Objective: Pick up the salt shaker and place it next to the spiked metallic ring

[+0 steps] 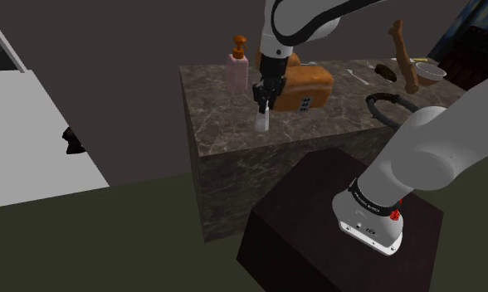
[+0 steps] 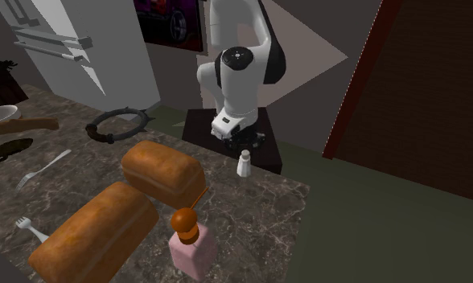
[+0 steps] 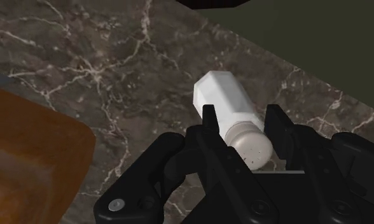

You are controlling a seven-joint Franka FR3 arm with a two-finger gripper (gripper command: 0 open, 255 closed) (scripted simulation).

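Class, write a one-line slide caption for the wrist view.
Black pincer straddling a white salt shaker on the dark marbled counter.

The worktop point(image 3: 116, 63) is dark grey-brown marble with pale, branching veins. The salt shaker point(image 3: 221, 102) is plain white, with a speckled cap. The tool point(image 3: 241, 116) is all black. 2 loaves point(image 2: 162, 173) are orange-brown. The bottle point(image 2: 191, 251) is pink with an orange-brown pump. The spiked ring point(image 2: 118, 125) is dark grey, and the stand point(image 1: 342, 224) is a very dark brown.
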